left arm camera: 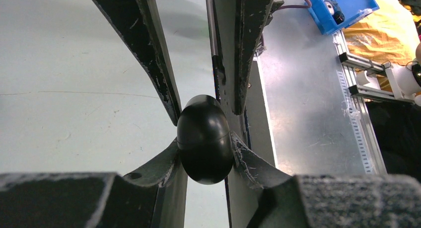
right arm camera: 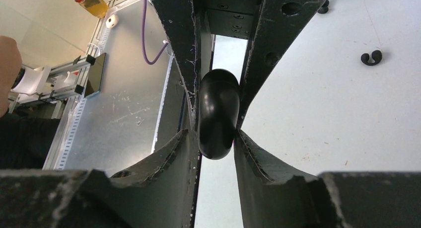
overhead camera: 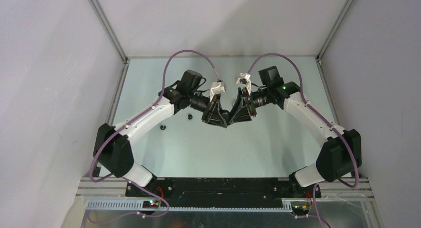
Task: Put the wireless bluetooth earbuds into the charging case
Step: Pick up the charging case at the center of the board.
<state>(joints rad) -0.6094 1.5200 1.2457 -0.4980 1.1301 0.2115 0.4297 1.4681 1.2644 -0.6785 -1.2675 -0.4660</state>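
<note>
Table below: my left gripper clamps the charging case, my right gripper is still open around it; uneven pull could eject it.

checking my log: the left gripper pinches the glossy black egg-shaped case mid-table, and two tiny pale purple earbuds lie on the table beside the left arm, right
Wrong colour: the two tiny earbuds on the pale table beside the left arm are black, not pale purple, as the top external view shows. The left gripper does pinch the glossy black egg-shaped case.
</note>
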